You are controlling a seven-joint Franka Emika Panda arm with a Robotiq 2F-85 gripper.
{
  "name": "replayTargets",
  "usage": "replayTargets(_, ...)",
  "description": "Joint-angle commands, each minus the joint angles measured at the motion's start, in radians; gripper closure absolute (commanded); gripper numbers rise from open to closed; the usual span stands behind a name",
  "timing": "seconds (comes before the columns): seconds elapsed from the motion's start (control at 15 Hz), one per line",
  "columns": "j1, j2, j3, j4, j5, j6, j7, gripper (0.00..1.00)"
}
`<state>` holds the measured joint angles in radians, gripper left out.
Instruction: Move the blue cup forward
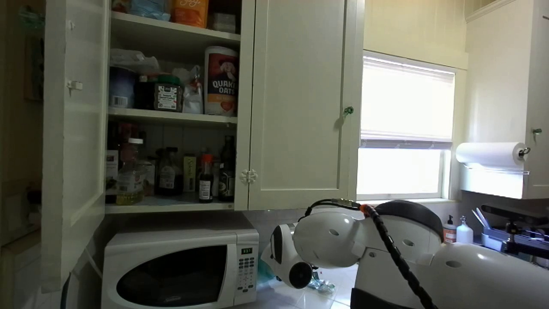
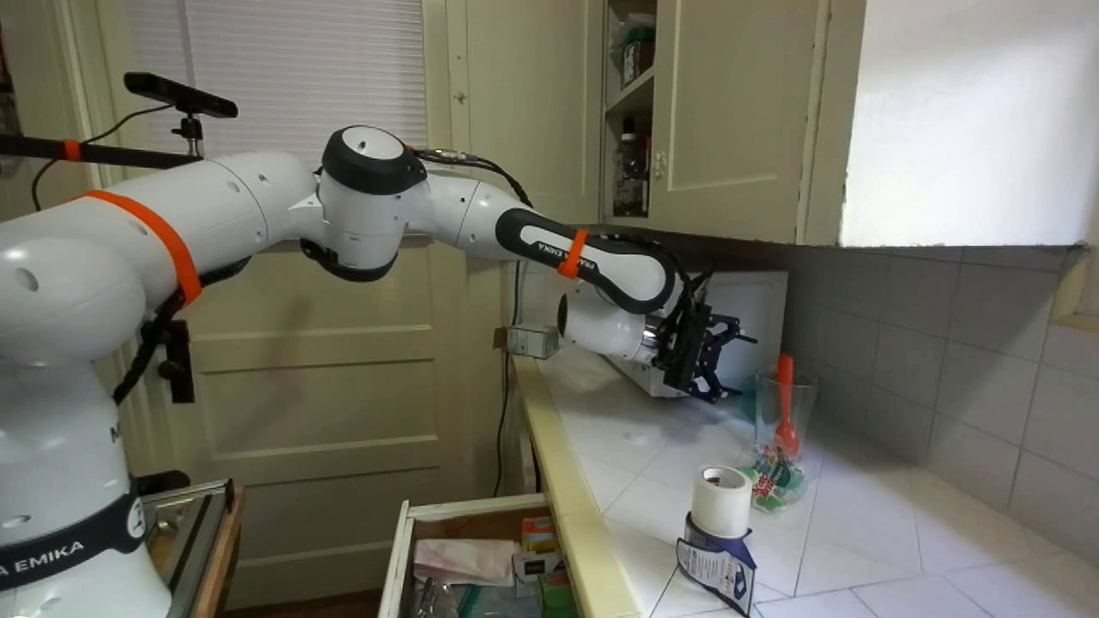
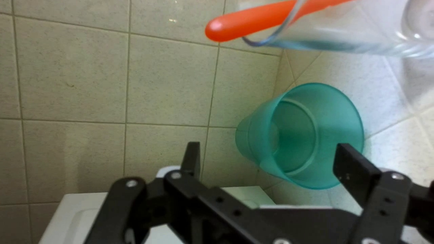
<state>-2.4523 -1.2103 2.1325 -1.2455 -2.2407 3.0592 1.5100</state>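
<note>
The blue cup is teal and translucent, and in the wrist view I look into its open mouth. It stands on the tiled counter by the back wall, beside the microwave. In the exterior views only slivers of the cup show, partly hidden by the arm, or by the clear glass and gripper. My gripper is open, with nothing between its fingers. In the wrist view one fingertip overlaps the cup's rim and the other is off to its side; I cannot tell if they touch. An exterior view shows the gripper above the counter.
A clear glass with an orange spoon stands close to the cup. The white microwave is on the other side. A crumpled plastic bag and a tape roll are nearer. Cabinets hang above; a drawer is open.
</note>
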Motion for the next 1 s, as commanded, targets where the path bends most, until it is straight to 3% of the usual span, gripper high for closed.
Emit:
replayTargets(0.0, 0.001, -0.089, -0.077, 0.053, 0.042, 0.044, 0.038, 0.00)
replayTargets(0.4, 0.001, -0.166, -0.165, 0.067, 0.123, 0.053, 0.039, 0.00)
replayTargets(0.93, 0.006, -0.234, -0.232, 0.144, 0.105, 0.081, 0.125, 0.03)
